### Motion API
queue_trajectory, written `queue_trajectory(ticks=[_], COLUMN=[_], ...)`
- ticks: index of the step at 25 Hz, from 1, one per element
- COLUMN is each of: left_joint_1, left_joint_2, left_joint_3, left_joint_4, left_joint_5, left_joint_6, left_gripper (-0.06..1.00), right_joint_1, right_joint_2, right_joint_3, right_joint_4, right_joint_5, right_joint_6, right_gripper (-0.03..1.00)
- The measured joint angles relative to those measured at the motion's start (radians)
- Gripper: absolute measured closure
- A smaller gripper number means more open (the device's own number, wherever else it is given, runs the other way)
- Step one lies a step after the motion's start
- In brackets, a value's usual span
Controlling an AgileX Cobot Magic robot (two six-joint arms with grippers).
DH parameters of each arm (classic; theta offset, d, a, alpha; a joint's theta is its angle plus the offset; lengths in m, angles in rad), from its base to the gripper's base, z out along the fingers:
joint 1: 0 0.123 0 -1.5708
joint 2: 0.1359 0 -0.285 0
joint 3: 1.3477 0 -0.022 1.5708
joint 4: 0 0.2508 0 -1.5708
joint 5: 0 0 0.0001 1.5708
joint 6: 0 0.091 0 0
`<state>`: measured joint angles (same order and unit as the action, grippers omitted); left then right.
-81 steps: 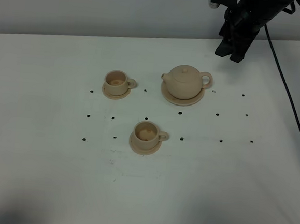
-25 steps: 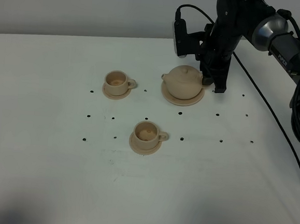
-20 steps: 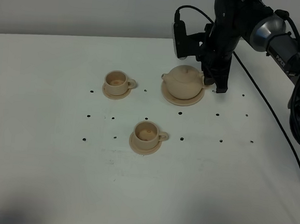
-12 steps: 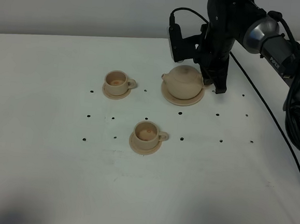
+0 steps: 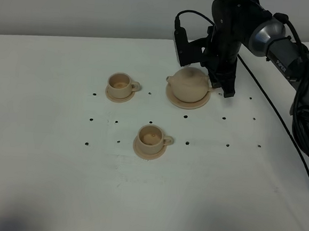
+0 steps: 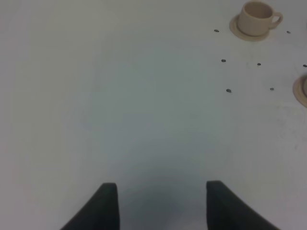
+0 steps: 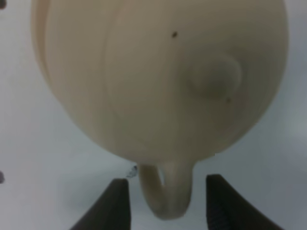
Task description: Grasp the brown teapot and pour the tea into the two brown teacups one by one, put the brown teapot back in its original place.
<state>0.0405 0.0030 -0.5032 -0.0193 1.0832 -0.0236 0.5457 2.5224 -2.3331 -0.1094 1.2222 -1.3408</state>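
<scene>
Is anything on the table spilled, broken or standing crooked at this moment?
Nothing stands out. The teapot stands upright on its saucer, and the far cup and near cup stand upright on theirs. No spill or damage is visible on the table.

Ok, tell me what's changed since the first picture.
The right gripper came down from the far right corner to the brown teapot and now straddles its loop handle, jaws open, nothing gripped yet. Teapot and both teacups stayed put.
</scene>
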Motion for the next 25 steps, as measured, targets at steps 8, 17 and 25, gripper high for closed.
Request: queue_trajectory(ticks=[8,17,25], left_joint_1=[0.000,0.000,0.000], left_joint_2=[0.000,0.000,0.000], left_joint_3=[0.000,0.000,0.000], left_joint_4=[0.000,0.000,0.000], left_joint_5=[0.000,0.000,0.000], left_joint_6=[0.000,0.000,0.000], left_gripper=[0.54,0.54,0.54], right_joint_1=[0.011,0.011,0.011], right_joint_2=[0.001,0.001,0.001], right_joint_3=[0.000,0.000,0.000], right_joint_4=[-0.001,-0.005,-0.007], right_joint_5=[-0.029,-0.039,-0.031], right_joint_6=[0.002,0.002,0.001], right_gripper=[0.60,0.65,0.75])
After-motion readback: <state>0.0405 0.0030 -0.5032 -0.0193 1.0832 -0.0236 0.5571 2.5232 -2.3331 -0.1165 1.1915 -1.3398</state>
